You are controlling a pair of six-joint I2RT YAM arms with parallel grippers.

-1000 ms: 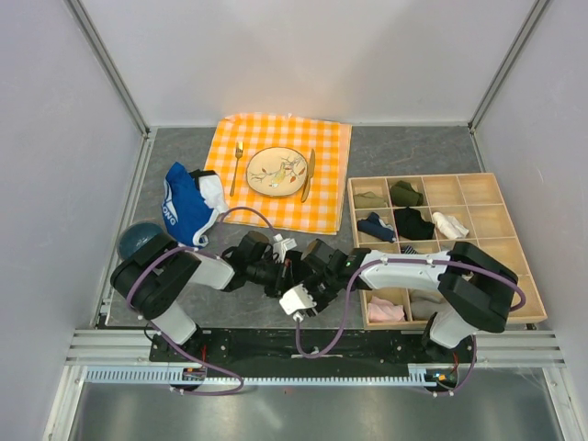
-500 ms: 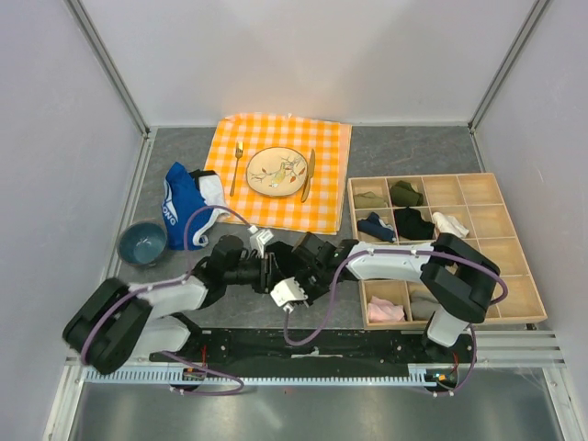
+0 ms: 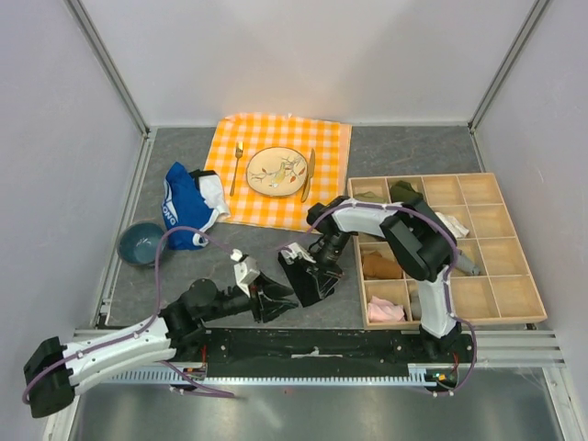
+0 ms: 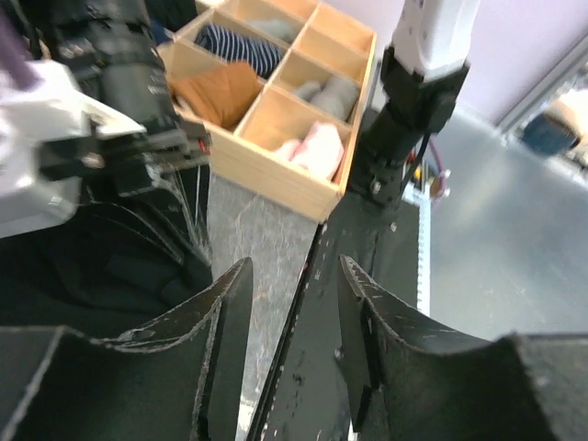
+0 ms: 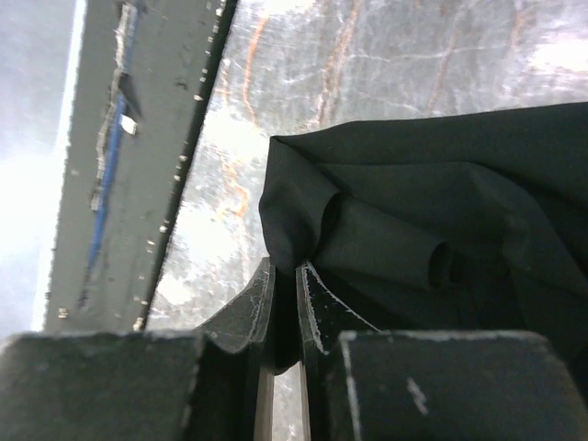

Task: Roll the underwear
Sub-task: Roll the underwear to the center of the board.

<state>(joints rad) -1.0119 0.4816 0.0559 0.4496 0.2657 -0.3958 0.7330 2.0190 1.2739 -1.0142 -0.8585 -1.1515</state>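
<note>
The black underwear (image 3: 319,281) lies bunched on the grey table near the front edge, left of the wooden organizer. My right gripper (image 3: 308,266) is over it, and in the right wrist view the gripper (image 5: 285,268) is shut on a folded edge of the black fabric (image 5: 413,211), which shows a rolled fold. My left gripper (image 3: 274,299) is raised just left of the underwear. In the left wrist view it (image 4: 292,276) is open and empty, with the black fabric (image 4: 92,266) beside its left finger (image 4: 225,312).
A wooden organizer (image 3: 514,262) with several rolled garments stands at the right; it also shows in the left wrist view (image 4: 276,179). A blue garment (image 3: 186,204) and a blue bowl (image 3: 141,242) are at the left. A checked cloth (image 3: 326,138) with plate (image 3: 277,171), fork and knife lies behind.
My left arm has pulled back toward the near edge and lifted its gripper, now off the fabric. My right arm has shifted its elbow back, its gripper still on the underwear.
</note>
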